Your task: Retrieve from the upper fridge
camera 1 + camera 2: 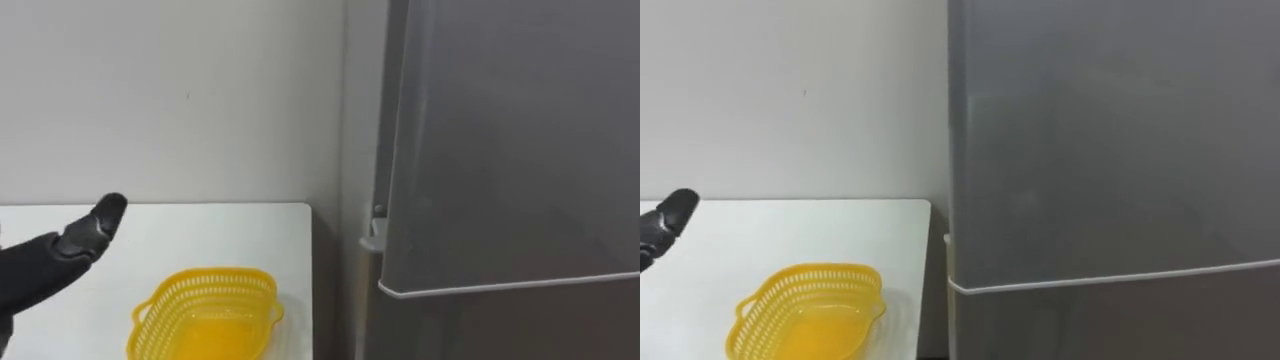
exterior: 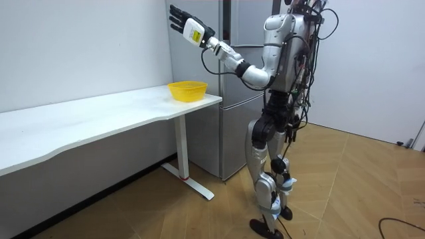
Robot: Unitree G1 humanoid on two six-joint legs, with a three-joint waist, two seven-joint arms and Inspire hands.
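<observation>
The grey fridge's upper door (image 1: 510, 150) is partly open, and a pale seam divides it from the lower door (image 1: 500, 330). My left hand (image 1: 60, 255) is raised at the lower left over the table, left of the fridge and apart from it. In the room view this left hand (image 2: 182, 20) is held high beside the fridge (image 2: 229, 66), fingers straight and spread, holding nothing. I stand upright facing the fridge, at the table's end.
A yellow mesh basket (image 1: 205, 310) sits on the white table (image 1: 270, 225) near its right edge, next to the fridge. A white wall (image 1: 170, 90) rises behind the table. A narrow gap separates the table from the fridge side.
</observation>
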